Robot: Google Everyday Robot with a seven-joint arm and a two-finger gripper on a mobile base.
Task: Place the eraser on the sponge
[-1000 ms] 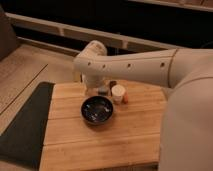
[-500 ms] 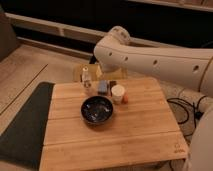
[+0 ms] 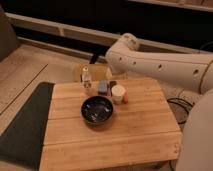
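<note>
Four things crowd the sponge (image 3: 103,87): bottle (image 3: 86,79), cup (image 3: 118,93), bowl (image 3: 97,109) and a dark bit just beside it, likely the eraser (image 3: 113,83). The gripper (image 3: 114,75) hangs at the counter's (image 3: 145,132) far edge, and I cannot tell whether it is spread or closed. Reaching in could topple the bottle or cup.

Blue sponge (image 3: 102,88) stands upright, end effector (image 3: 113,81) just behind it

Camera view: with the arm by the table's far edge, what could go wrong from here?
The hand is out of sight, apparently behind the white arm's rounded joint over the wooden table's far edge. Coming down there, it could topple the small clear bottle or white cup, which crowd the blue-grey block. The dark round bowl sits close in front.
</note>
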